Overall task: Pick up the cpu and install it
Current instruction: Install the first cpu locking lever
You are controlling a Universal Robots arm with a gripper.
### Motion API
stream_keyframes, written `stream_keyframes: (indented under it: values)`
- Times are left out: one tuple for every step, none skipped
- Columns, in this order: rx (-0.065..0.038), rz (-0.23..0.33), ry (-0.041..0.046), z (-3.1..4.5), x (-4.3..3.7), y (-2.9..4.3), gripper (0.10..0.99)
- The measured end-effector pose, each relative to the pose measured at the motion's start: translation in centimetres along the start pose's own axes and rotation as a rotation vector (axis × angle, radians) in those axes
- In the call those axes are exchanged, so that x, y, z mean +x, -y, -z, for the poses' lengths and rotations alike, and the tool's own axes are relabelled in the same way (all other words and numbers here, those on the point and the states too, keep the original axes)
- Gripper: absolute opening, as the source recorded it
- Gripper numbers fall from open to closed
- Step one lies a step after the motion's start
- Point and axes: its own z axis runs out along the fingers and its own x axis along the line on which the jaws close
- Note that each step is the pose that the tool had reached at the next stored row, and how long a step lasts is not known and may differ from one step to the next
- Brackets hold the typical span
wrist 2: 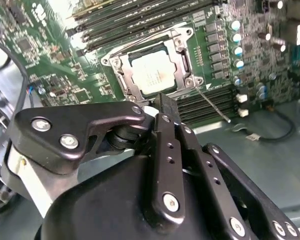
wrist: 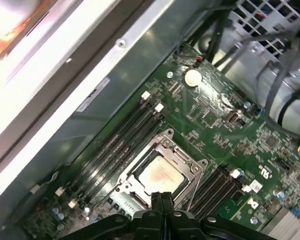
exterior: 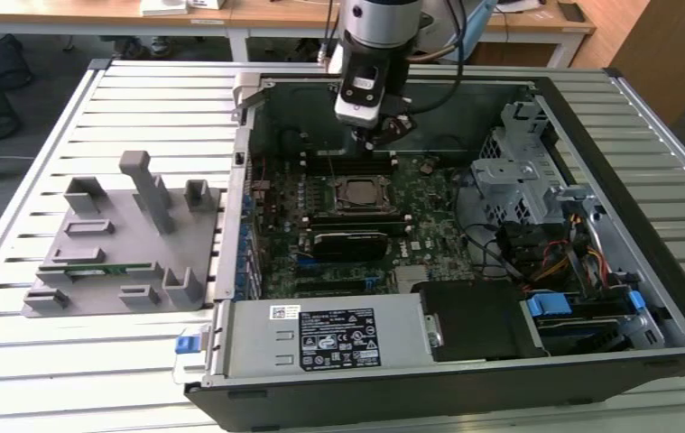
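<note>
1. One slatted metal table carries everything; a gray plastic fixture with upright posts sits on it toward the exterior view's left, beside the PC.
2. Open computer case lies on its side on the table, interior facing up. Power supply with its label runs along the near edge, a black drive block just beside it, and the cable bundle and blue clips are toward the exterior view's right.
3. Green motherboard covers the case floor. Memory slots flank the socket on two sides; a coin cell sits further out near the case wall.
4. Arm with gripper hangs over the far part of the board, just behind the socket in the exterior view.
5. Socket frame is mid-board, with its thin metal lever sticking out from one corner.
6. cpu lies flat inside the socket frame, pale shiny top up, framed on all sides; in the first wrist view it sits just beyond the fingertips.
7. Fingers are pressed together, nothing between them, tips above the socket edge and not touching the cpu as far as both wrist views show.
</note>
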Motion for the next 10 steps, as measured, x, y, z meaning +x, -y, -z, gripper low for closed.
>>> stream_keyframes:
  values:
    - [0.000, 0.018, -0.0003, -0.01, 0.00, 0.00, 0.106]
    - [0.000, 0.036, -0.0005, -0.02, 0.00, 0.00, 0.106]
    - [0.001, 0.054, -0.0007, -0.03, 0.00, 0.00, 0.106]
    - [0.001, 0.072, -0.0010, -0.04, 0.00, 0.00, 0.106]
    - [0.001, 0.090, -0.0012, -0.06, 0.00, 0.00, 0.106]
    - [0.001, 0.108, -0.0015, -0.06, 0.00, 0.00, 0.106]
    - [0.002, 0.128, -0.0017, -0.07, 0.00, 0.00, 0.106]
    - [0.002, 0.146, -0.0020, -0.08, 0.00, 0.00, 0.106]
    - [0.002, 0.164, -0.0022, -0.08, 0.00, 0.00, 0.106]
    - [0.002, 0.182, -0.0024, -0.09, 0.00, 0.00, 0.106]
